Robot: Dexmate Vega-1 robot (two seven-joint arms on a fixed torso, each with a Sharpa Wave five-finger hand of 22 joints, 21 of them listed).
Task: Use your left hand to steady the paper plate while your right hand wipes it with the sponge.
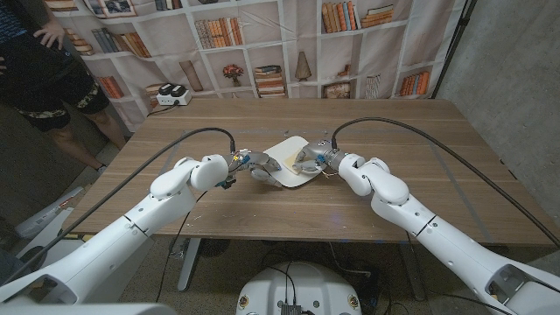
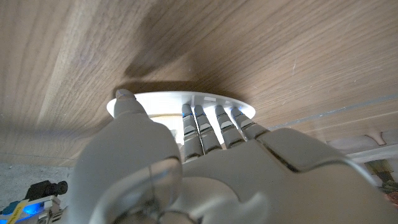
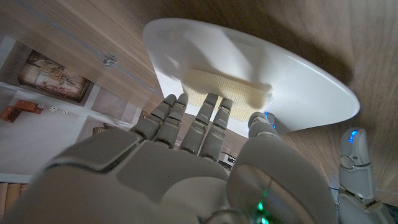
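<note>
Midway across the wooden table (image 1: 394,149), the white paper plate (image 1: 289,162) lay between both hands, left hand (image 1: 254,166) touching its rim, right hand (image 1: 313,160) seemingly resting fingers on the pale yellow sponge (image 3: 227,93).

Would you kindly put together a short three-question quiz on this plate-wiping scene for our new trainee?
1. True or false: the pale yellow sponge lies on the white paper plate.
2. Which hand is at the plate's rim on the robot's left side? A) left hand B) right hand
3. Fill in: the plate rests on a ____ table.

Key
1. True; the right wrist view shows it on the plate by the right hand's fingers.
2. A.
3. Wooden.
</note>
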